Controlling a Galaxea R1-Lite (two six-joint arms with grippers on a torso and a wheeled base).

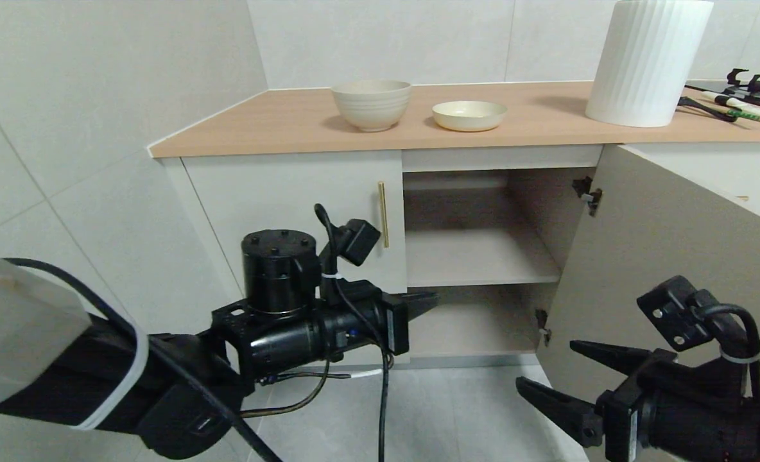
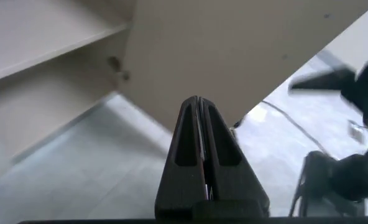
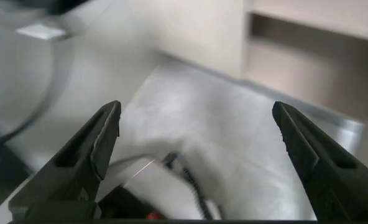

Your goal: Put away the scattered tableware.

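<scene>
A light wooden countertop [image 1: 277, 125] runs across the upper part of the head view. On it stand a beige ribbed ceramic bowl [image 1: 371, 104] at upper centre and, just right of it and apart from it, a shallow cream round dish [image 1: 469, 115]. Further right rises a tall white fluted cylinder [image 1: 648, 61], with dark-handled utensils [image 1: 739, 106] lying at the upper right edge. Below the counter, the pale cabinet's left door [image 1: 290, 212] is closed and carries a slim brass handle [image 1: 382, 213]. The right door [image 1: 662, 256] is swung wide open toward the camera, filling the right middle of the frame and exposing an inner shelf [image 1: 476, 256]. The black left gripper [image 1: 428, 300] sits at lower centre, its fingers [image 2: 198, 124] pressed together, pointing across the lower compartment's opening toward the open door. The black right gripper [image 1: 545, 364] is at lower right, in front of that door, its fingers [image 3: 103, 134] spread wide apart over the grey tiled floor [image 1: 457, 410]. Both grippers are well below the bowl and dish.
</scene>
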